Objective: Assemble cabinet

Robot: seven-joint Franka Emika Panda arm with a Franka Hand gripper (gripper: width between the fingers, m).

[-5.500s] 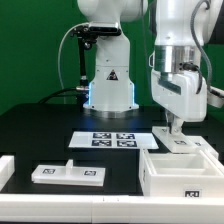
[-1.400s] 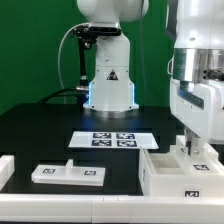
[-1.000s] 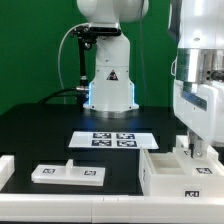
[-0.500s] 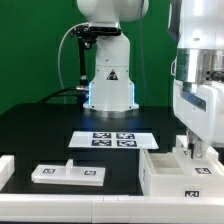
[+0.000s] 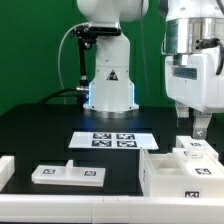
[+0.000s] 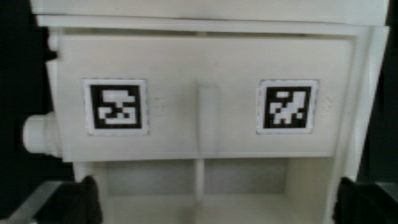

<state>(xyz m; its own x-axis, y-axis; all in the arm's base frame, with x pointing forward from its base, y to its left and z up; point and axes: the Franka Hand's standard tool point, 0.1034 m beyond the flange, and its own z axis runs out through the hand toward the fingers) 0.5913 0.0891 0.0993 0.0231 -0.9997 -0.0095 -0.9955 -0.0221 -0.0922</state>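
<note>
My gripper point(image 5: 196, 128) released and empty, lifted clear since a moment ago, cabinet box point(image 5: 168, 178) at four o'clock, tagged panel point(image 6: 196, 105) lying inside

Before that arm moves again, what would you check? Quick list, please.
1. Fingers open and empty: ok.
2. Fingers above the cabinet box body, not touching it: ok.
3. Tagged block inside the box body, both tags readable: ok.
4. Block fully seated: cannot tell.
5. Flat panel lying free on the exterior view's left: ok.
6. Marker board uncovered: ok.
</note>
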